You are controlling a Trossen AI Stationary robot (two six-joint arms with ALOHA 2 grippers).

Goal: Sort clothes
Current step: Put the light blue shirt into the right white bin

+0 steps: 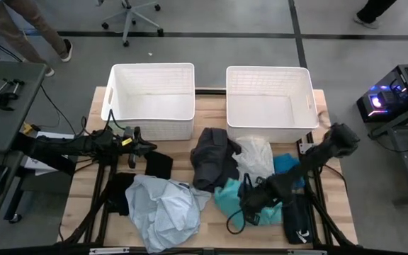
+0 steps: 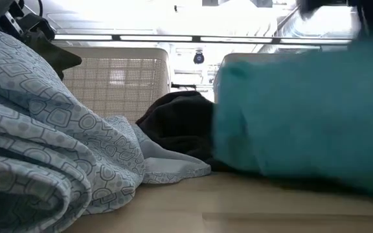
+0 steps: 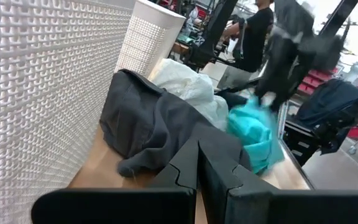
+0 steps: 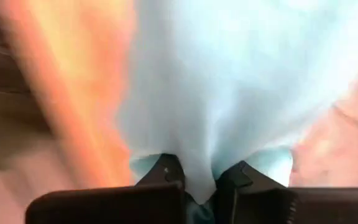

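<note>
Several garments lie on the wooden table: a pale blue patterned one at the near left, a charcoal one in the middle, a white one, a bright blue one, and black ones. My right gripper is shut on a teal garment near the table's front, which fills the right of the low view. My left gripper is shut and empty by the left basket's near wall, and points toward the charcoal garment. My right gripper pinches a bunched fold of the teal garment between its two fingers. The cloth fans out wide beyond the fingertips. In the low view the garment hangs as a broad sheet, and its lower edge is down near the tabletop.
Two white slatted baskets stand at the table's far edge, the left one and the right one. A cable loop hangs by my right arm. A person stands beyond the table's right side.
</note>
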